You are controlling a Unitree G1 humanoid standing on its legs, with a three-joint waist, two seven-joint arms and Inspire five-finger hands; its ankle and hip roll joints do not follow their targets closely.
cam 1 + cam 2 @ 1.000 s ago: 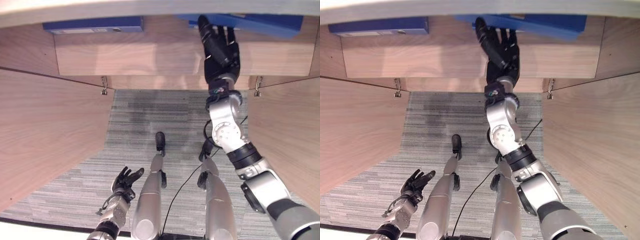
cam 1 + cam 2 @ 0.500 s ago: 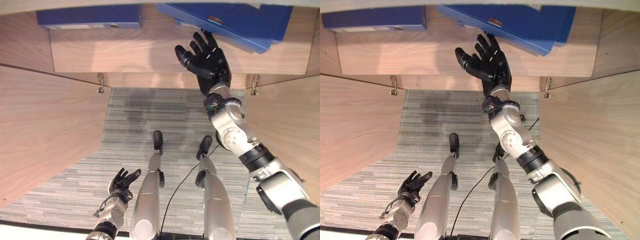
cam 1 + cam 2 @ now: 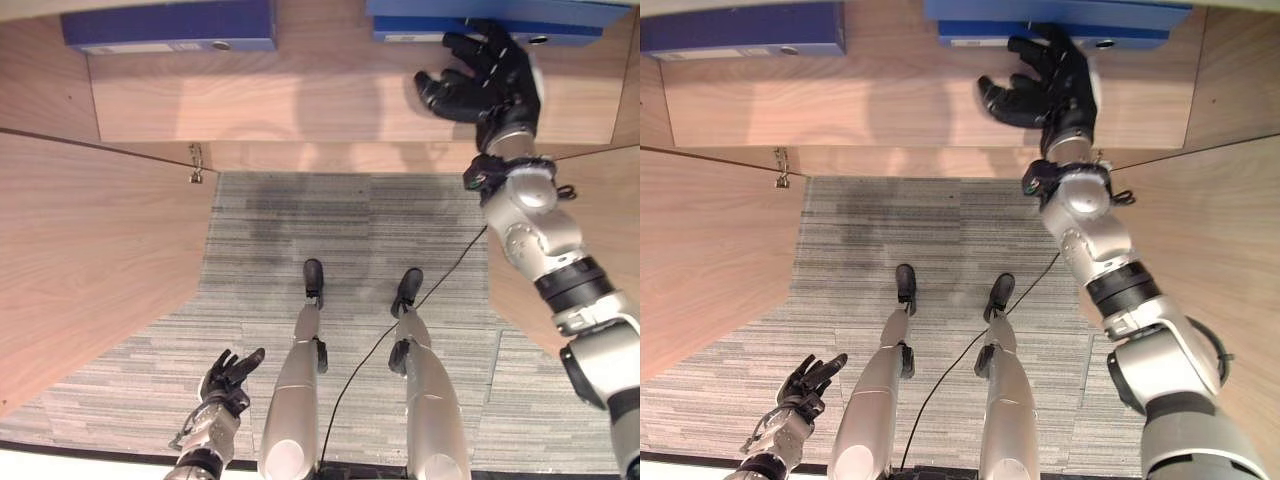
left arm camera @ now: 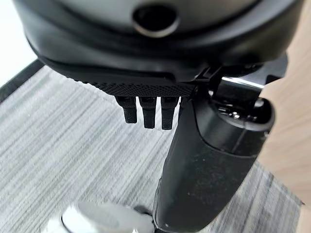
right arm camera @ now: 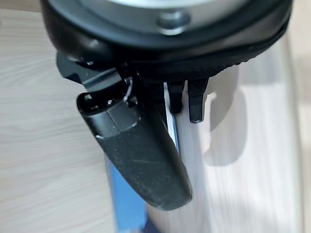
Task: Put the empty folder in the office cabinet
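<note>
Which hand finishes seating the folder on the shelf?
Right. The right hand is raised, fingers spread against the blue folder on the cabinet shelf. The left hand hangs low over the carpet.

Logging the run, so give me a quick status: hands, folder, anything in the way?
Right hand open, fingers spread at the blue folder on the cabinet shelf. Left hand open, low over the carpet. Second folder further left, clear.
</note>
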